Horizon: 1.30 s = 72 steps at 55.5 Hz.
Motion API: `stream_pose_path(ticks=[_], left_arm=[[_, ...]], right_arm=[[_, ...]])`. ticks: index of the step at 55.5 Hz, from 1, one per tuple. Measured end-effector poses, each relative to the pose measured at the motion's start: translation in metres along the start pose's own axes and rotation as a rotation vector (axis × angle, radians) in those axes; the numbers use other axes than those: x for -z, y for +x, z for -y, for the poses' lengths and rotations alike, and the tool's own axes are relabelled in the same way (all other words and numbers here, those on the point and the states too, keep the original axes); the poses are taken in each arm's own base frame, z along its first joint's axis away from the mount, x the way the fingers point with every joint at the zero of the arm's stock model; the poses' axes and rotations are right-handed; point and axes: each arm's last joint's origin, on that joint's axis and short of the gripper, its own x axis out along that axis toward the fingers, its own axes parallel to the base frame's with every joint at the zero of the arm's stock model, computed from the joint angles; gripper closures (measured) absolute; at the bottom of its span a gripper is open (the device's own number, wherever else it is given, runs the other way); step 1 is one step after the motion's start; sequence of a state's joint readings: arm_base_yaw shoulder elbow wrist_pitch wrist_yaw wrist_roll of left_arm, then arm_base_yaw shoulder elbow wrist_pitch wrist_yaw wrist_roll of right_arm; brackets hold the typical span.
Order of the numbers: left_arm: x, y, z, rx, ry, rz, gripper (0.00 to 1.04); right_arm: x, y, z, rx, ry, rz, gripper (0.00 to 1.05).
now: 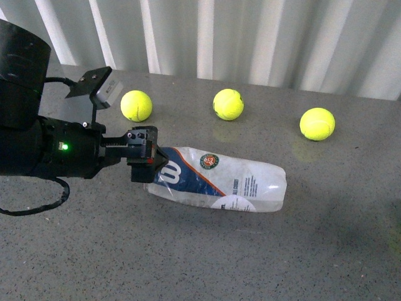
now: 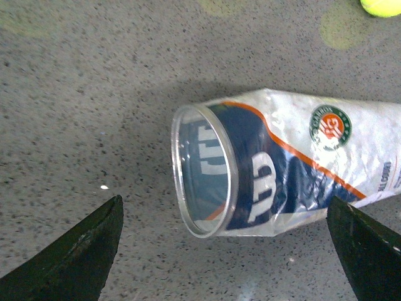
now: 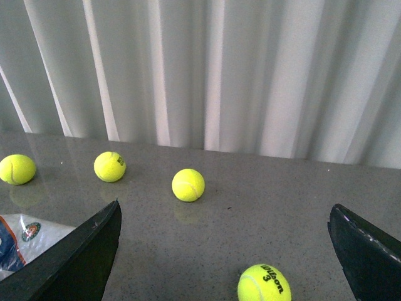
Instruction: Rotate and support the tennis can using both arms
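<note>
Front view, far left: left arm [image 1: 44, 150] reaches in across the grey table [image 1: 207, 257], green light [image 1: 63, 147] lit on its forearm. Left gripper [image 1: 152, 162] sits at the left end of the tennis can [image 1: 219, 179].

Left wrist view: both fingers [image 2: 75, 257] are spread wide, one either side of the can's rimmed mouth [image 2: 200, 169]. No contact is seen, and nothing is held.

The tennis can lies on its side near the table's centre, mouth to the left and closed end to the right. Its navy-and-white label with the orange stripe faces up, round emblem [image 1: 209, 162] on top. The plastic looks creased.

Behind the can, three tennis balls [image 1: 228, 104] stand in a loose row, well apart, in front of a white pleated curtain [image 1: 250, 37].

The right arm is not in the front view. Right wrist view: right gripper [image 3: 223, 205] is raised above the table, fingers [image 3: 369, 251] wide apart and empty. A fourth ball [image 3: 264, 283], marked Wilson 3, lies below it. One corner of the can shows beside one finger.
</note>
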<state>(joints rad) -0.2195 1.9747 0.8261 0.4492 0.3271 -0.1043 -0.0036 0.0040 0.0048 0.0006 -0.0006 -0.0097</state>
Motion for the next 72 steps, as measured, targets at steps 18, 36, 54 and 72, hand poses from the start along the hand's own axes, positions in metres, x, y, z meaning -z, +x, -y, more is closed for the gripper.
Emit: stream_pose_path(ticks=[18,36,54,72], left_arm=[[0.015,0.030,0.020,0.163,-0.119,0.097,0.07],[0.038,0.049,0.029,0.179,-0.199,0.058,0.25],[0.036,0.045,0.031,0.163,-0.154,0.029,0.80],[-0.017,0.005,0.047,0.158,0.084,0.042,1.01]], right_arm=[[0.000,0.000,0.000,0.000,0.000,0.000,0.07],[0.000,0.000,0.000,0.000,0.000,0.000,0.07],[0.000,0.000,0.000,0.000,0.000,0.000,0.07],[0.000,0.000,0.000,0.000,0.000,0.000,0.07]])
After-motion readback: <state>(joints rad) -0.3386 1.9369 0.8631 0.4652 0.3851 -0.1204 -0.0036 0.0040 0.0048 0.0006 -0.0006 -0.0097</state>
